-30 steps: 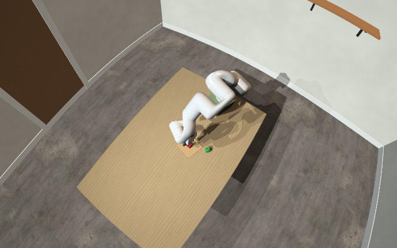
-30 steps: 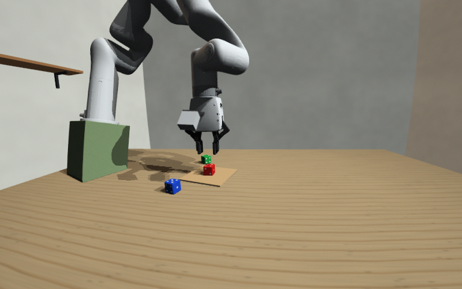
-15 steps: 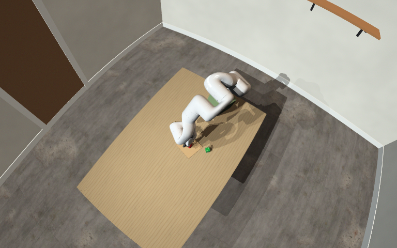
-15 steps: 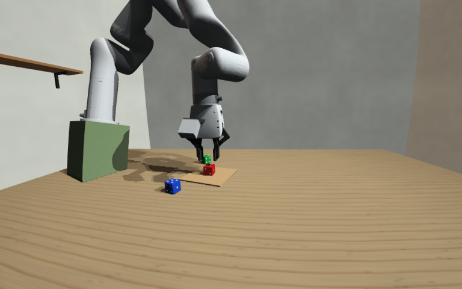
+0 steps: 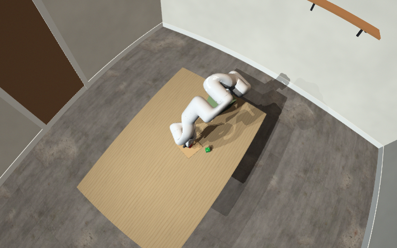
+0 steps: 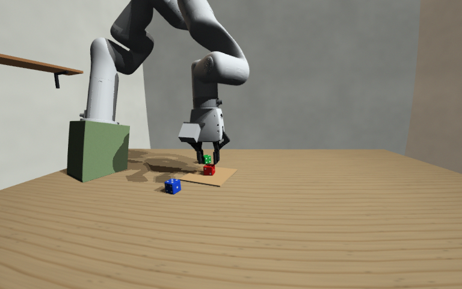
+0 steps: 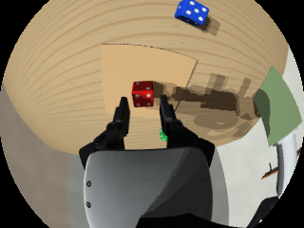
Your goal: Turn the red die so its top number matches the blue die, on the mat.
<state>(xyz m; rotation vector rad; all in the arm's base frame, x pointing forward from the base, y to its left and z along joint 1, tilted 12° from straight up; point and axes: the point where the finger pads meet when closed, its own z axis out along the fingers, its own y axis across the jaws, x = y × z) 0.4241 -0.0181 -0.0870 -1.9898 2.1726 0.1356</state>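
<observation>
The red die (image 6: 209, 169) lies flat on the tan mat (image 6: 208, 176); it also shows in the wrist view (image 7: 143, 93) and, partly hidden by the arm, in the overhead view (image 5: 190, 145). My gripper (image 6: 207, 158) hangs just above the red die, fingers apart and empty; in the wrist view my gripper (image 7: 143, 104) has its fingertips on either side of the die, above it. The blue die (image 6: 172, 186) lies on the table in front of the mat and shows five pips on top in the wrist view (image 7: 193, 10).
A green die (image 6: 206, 158) lies on the table behind the mat, seen between my fingers; it also shows in the overhead view (image 5: 207, 149). The arm's green base block (image 6: 97, 150) stands at the left.
</observation>
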